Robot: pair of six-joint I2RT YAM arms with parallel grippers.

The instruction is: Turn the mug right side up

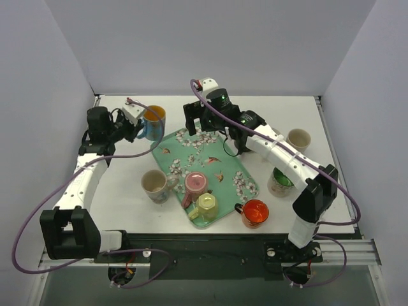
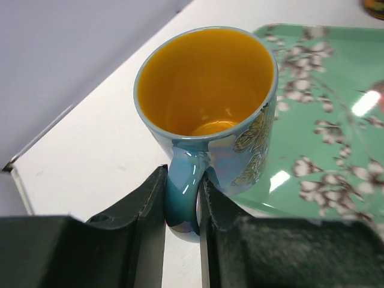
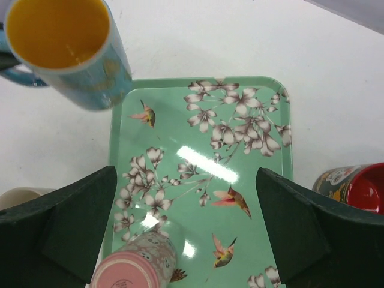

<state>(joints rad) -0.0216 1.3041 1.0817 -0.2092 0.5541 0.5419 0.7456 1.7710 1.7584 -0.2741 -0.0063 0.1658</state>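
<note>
A blue mug with an orange inside (image 1: 153, 121) hangs with its opening up above the far left corner of the green floral tray (image 1: 226, 167). My left gripper (image 1: 136, 130) is shut on its handle; in the left wrist view the two fingers (image 2: 183, 204) clamp the blue handle (image 2: 182, 192) below the mug body (image 2: 207, 102). Its base does not touch the table. The mug also shows in the right wrist view (image 3: 60, 42). My right gripper (image 1: 199, 121) is open and empty, hovering over the tray's far end (image 3: 186, 228).
On the tray, a pink mug (image 1: 196, 183) and a yellow-green mug (image 1: 206, 205) sit upside down. A cream mug (image 1: 153, 183) stands left of the tray, a red mug (image 1: 255, 212) at its near right corner. A green mug (image 1: 280, 182) and a cream cup (image 1: 298, 138) stand right.
</note>
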